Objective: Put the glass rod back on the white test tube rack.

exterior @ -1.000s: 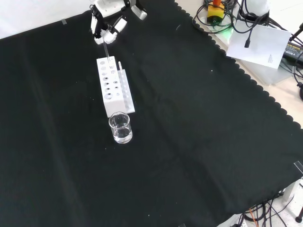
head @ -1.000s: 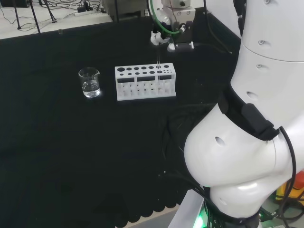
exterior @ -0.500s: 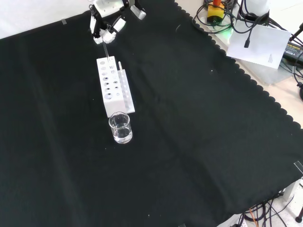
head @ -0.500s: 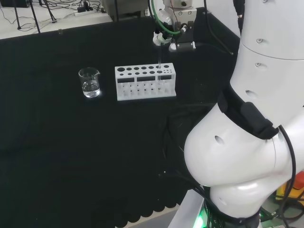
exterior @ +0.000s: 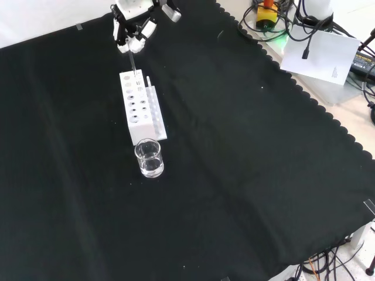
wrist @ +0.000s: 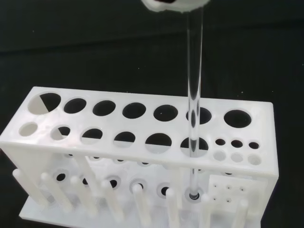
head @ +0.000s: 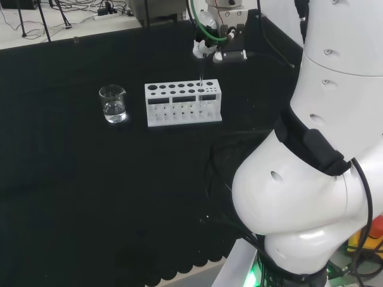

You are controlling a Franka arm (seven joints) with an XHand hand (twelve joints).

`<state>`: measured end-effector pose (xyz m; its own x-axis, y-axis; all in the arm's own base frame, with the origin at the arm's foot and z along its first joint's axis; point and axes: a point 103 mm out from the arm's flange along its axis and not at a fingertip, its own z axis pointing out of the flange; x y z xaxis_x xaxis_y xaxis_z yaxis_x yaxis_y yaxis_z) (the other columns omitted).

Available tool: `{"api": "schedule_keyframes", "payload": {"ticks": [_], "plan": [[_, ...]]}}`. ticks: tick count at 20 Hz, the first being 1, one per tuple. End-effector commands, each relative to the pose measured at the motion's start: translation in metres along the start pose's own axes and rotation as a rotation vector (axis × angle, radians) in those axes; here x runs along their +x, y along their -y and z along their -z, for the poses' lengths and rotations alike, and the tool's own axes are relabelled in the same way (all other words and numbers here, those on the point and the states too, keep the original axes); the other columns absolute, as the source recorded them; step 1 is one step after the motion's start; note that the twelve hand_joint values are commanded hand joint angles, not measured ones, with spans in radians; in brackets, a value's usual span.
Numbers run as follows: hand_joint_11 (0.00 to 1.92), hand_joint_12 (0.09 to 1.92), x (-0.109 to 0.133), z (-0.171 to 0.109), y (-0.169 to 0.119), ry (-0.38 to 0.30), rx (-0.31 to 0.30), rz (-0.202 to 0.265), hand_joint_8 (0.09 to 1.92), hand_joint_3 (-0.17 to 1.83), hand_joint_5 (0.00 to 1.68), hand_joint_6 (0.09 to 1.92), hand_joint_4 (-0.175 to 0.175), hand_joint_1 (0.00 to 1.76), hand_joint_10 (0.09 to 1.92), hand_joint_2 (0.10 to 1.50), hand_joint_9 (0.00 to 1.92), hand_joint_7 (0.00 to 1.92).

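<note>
Black cloth bench [exterior: 246, 152]. Black-and-white robot hand [exterior: 133, 36] pinches thin clear glass rod [wrist: 194, 95] at top; rod upright thru hole of white plastic test tube rack [head: 182, 103], tip in base socket. Risk: tilted release could lever rack, snap rod. Clear glass beaker w/ water [exterior: 149, 158] just beside rack.

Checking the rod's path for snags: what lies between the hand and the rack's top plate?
Only the glass rod itself: in the wrist view it runs from the hand down through a hole in the white test tube rack to the base.

Glass beaker [exterior: 149, 158] with clear liquid, black cloth [exterior: 246, 175], white paper sheet [exterior: 321, 55]
</note>
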<state>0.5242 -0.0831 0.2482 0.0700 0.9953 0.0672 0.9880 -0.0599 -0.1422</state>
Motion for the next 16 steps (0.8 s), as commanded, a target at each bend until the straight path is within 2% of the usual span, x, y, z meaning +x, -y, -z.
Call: {"api": "schedule_keyframes", "payload": {"ticks": [1,6,16], "plan": [[1.91,1.0,0.002,0.004,0.002,0.011,-0.003,0.002,0.72,-0.17,0.84,0.92,-0.175,1.38,0.81,0.93,1.84,1.12],[1.92,1.15,0.0,0.009,0.004,0.018,-0.007,-0.002,0.77,-0.17,0.8,0.94,-0.175,1.39,0.82,0.92,1.85,1.06],[1.92,1.19,-0.001,0.015,0.007,0.019,-0.012,-0.005,0.77,-0.17,0.8,0.93,-0.175,1.4,0.83,0.91,1.85,1.04]]}}
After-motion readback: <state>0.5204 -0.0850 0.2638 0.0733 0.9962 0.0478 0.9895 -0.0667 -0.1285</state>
